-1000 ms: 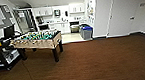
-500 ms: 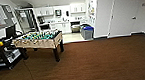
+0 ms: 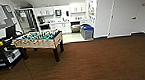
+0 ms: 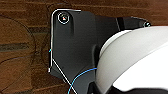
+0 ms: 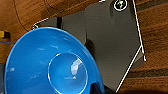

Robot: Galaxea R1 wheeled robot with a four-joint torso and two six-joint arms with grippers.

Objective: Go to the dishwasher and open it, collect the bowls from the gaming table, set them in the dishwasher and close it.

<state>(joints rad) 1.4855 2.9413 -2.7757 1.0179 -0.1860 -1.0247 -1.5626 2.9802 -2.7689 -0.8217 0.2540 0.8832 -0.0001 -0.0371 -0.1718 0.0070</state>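
A bright blue bowl (image 5: 52, 62) sits large and close in the right wrist view, above the wooden floor, with my right gripper shut on it. In the left wrist view a white rounded bowl (image 4: 132, 60) hangs just as close over the floor, held by my left gripper. The kitchen lies far ahead, and a grey-fronted unit under its counter (image 3: 75, 27) looks like the dishwasher; I cannot tell whether it is open. The gaming table is in view.
A table-football table (image 3: 38, 39) with a green field stands left of my path. A dark desk with a monitor (image 3: 4, 48) is at the far left. Grey bins with blue lids (image 3: 87, 31) stand by the kitchen entrance. A white door (image 3: 126, 13) is on the right.
The whole head view has hardly changed. Nothing in the room has moved.
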